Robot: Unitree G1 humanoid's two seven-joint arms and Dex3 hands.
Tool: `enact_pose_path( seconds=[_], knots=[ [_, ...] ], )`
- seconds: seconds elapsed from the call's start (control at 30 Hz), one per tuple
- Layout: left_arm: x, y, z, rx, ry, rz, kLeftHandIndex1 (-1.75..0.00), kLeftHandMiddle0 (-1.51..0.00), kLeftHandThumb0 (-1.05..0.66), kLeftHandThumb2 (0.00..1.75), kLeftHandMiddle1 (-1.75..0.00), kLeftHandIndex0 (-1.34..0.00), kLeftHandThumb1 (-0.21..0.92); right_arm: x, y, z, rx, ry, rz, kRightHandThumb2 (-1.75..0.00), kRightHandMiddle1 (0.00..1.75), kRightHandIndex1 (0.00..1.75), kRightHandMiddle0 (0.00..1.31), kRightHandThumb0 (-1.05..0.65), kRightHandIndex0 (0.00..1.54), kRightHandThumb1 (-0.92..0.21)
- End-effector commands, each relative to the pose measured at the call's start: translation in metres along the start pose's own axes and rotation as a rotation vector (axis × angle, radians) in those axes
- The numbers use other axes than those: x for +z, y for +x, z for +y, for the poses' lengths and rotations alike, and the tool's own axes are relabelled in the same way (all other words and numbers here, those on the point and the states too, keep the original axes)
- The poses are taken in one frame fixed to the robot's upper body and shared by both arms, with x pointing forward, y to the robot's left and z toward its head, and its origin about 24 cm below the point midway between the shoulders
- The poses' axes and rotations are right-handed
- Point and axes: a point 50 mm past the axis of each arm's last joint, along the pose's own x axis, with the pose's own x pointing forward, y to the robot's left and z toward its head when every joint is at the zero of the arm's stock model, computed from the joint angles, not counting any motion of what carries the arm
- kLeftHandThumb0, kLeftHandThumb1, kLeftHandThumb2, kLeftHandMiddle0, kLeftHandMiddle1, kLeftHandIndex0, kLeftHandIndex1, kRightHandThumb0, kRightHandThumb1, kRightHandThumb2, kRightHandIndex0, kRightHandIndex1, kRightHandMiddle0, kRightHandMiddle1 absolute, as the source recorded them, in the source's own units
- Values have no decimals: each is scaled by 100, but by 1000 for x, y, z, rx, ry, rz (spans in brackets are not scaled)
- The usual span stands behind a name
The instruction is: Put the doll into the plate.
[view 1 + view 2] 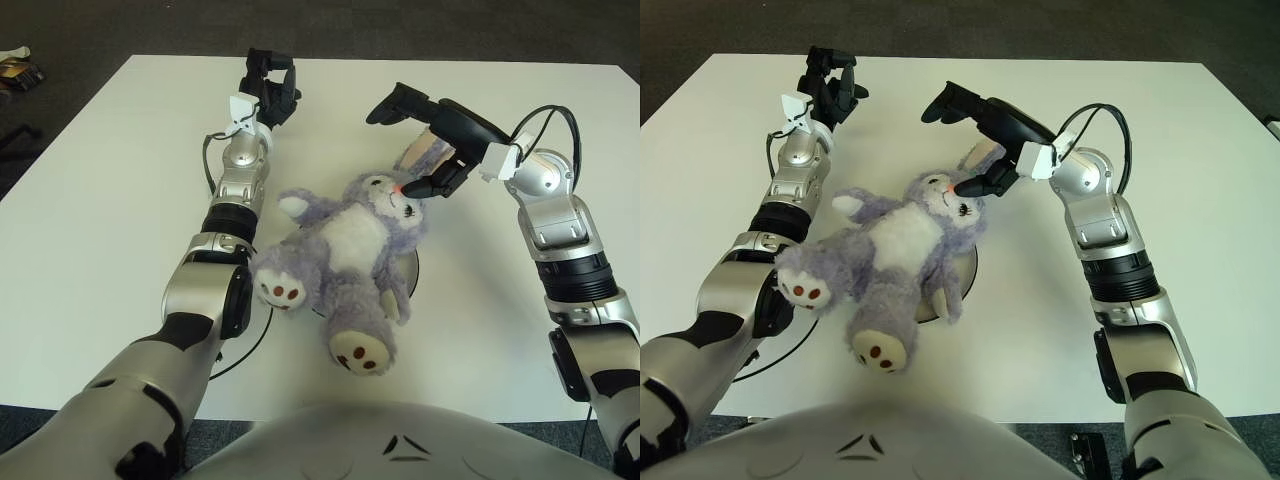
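Two head-mounted eyes, angled down; same table [90,200], slightly offset

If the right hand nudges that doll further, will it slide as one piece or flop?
The doll looks plush, so it would probably flop and bend. Its limbs sprawl past the plate, so they may drag. The right hand is open above its head; the left hand shows farther back.

The doll [345,260] is soft plush cloth, its pile fuzzy and matt, grey-lilac with a paler, fluffier belly and smooth stitched brown pads on its soles; the surface [90,200] under it is smooth, matt white; the plate [412,268] shows only a thin dark rim; both forearms are brushed silver metal with a dull sheen; the left hand [268,85] and right hand [425,120] are matt black plastic.
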Motion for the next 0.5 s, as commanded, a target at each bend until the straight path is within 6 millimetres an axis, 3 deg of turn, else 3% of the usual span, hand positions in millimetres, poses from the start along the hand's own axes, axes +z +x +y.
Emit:
enact_pose_path(
  seconds=[0.0,0.47],
  knots=[
    [-1,-2,4,9,-3,1,-175,-36,-35,52,-151,-20,92,-3,-2,-2,-64,-22,43,-111,123,83,0,-43,17,-23],
    [-1,-5,9,22,30,6,-175,-36,-36,52,-153,-20,92,-10,-2,-10,-160,9,145,-111,127,83,3,-44,12,-26]
  ],
)
